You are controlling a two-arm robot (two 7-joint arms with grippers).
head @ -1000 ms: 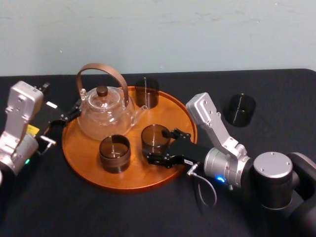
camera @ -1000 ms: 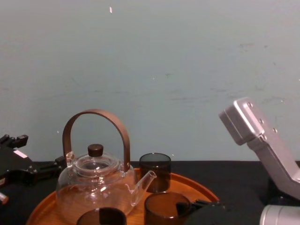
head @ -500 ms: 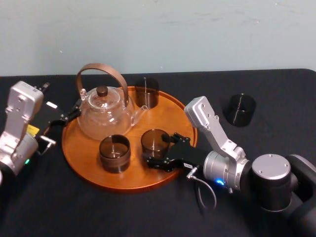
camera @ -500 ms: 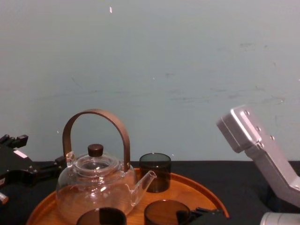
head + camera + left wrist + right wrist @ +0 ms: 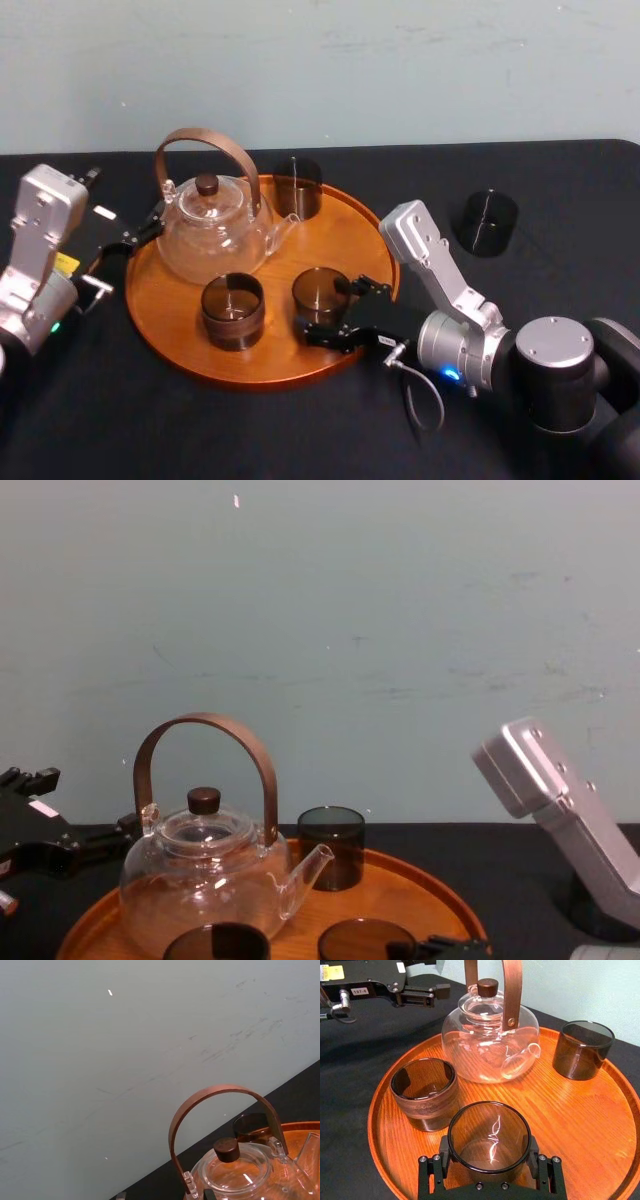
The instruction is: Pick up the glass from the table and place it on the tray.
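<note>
The glass [image 5: 320, 290] stands upright on the tray [image 5: 175, 300], mouth up and long axis vertical, on the near right part of the wood, just inside the rim. The right gripper [image 5: 330, 310] is clenched on it: its black fingers [image 5: 444, 1150] lie level on either side, pads against the wall (the right wrist view shows no gap on either side). The right arm comes in from the lower right across the table [image 5: 300, 440]. Its silver link slants up and away while the wrist sits low, the claw reaching leftward over the tray's rim.

Just left of the claw stands a banded glass [image 5: 232, 310]. Beyond the claw and to its left sits the glass teapot [image 5: 212, 235], handle arched upright, with a far glass [image 5: 297, 187] behind it. Well off to the claw's right, a lone glass [image 5: 487, 222] stands on the table. The left gripper [image 5: 128, 240] is parked beside the tray's left rim.
</note>
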